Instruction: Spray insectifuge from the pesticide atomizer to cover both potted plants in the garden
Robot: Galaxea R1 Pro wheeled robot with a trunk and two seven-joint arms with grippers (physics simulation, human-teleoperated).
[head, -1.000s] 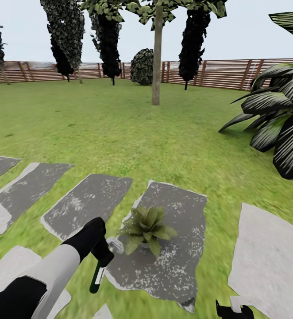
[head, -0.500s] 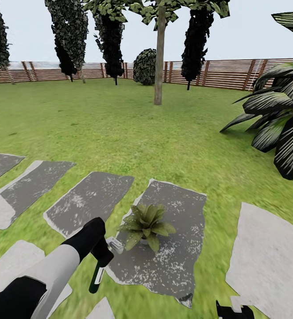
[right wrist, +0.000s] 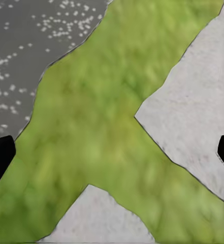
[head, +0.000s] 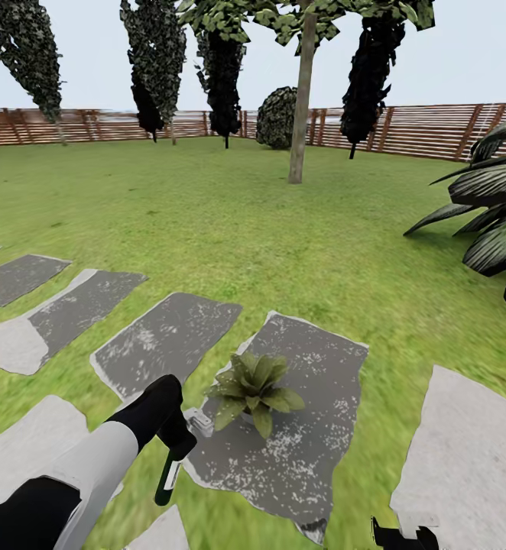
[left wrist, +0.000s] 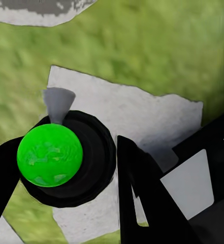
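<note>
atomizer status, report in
Left tool shut on atomizer, bottle hanging down. Right tool open over grass. Potted plant just ahead on paving, path unobstructed.

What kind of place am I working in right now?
Most likely a fenced garden: green lawn crossed by grey stone paving, trees, and a brown slatted wooden fence at the back.

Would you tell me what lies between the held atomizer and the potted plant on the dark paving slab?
In the head view, only bare dark paving separates the pesticide atomizer in the left gripper from the potted plant.
</note>
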